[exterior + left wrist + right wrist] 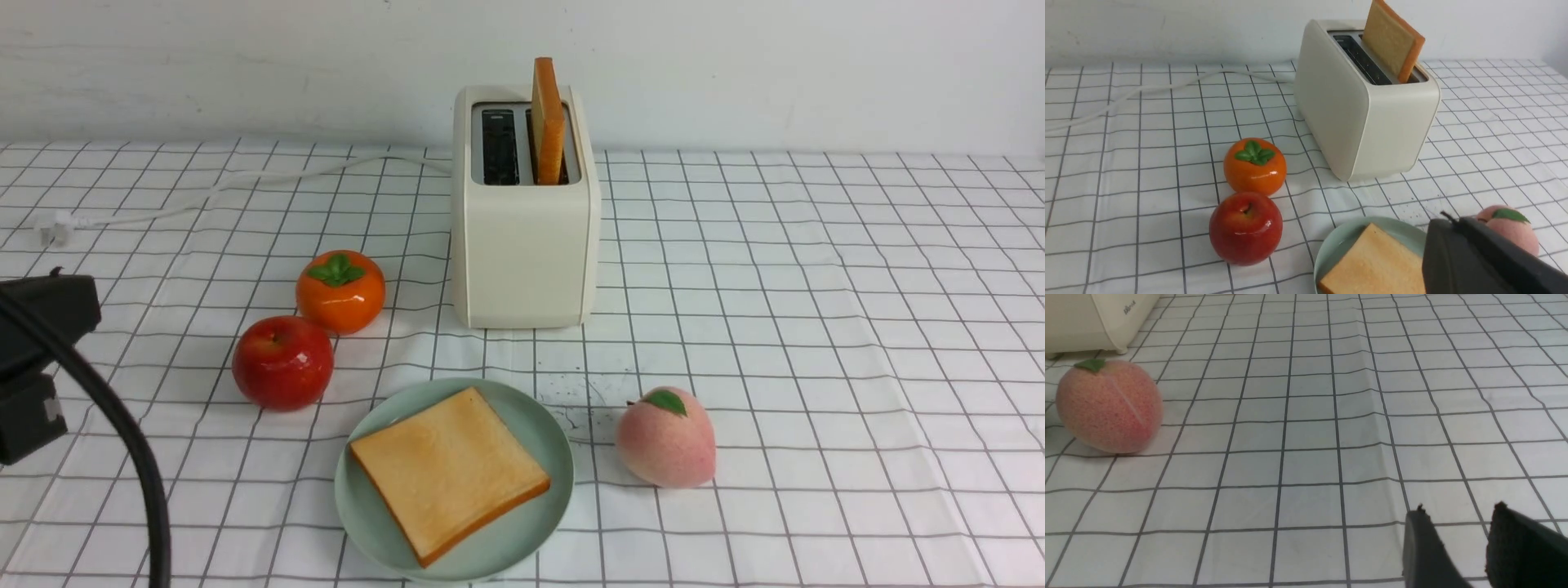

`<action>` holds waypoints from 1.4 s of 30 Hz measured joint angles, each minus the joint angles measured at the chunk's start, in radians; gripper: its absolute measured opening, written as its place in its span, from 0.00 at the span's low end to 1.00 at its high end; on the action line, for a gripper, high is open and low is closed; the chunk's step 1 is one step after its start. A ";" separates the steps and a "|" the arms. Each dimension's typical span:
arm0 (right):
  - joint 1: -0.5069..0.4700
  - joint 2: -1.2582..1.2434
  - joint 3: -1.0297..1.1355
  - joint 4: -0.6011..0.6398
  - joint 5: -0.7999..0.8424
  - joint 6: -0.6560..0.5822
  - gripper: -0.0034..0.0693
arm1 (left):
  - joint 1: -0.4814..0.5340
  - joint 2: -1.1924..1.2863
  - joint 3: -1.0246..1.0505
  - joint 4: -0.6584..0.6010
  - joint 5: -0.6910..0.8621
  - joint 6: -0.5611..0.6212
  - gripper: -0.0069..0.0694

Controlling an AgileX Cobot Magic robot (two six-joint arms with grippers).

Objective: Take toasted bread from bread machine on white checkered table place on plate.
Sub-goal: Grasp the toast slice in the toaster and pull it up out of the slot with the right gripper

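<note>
Bread machine (1086, 322): grey logo (1133, 309), unreadable

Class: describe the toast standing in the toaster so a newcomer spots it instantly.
Find the cream bread machine at the back of the checkered table. The toast stands upright in its right-hand slot. Unlike the slice lying flat on the green plate, it stands on edge.

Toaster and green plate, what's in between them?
Only bare checkered cloth with a few dark specks; the front view shows the toaster and plate standing apart.
</note>
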 joint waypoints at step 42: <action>0.473 1.388 -1.399 0.127 0.555 0.003 0.10 | 0.000 -0.005 0.028 -0.129 0.025 0.046 0.07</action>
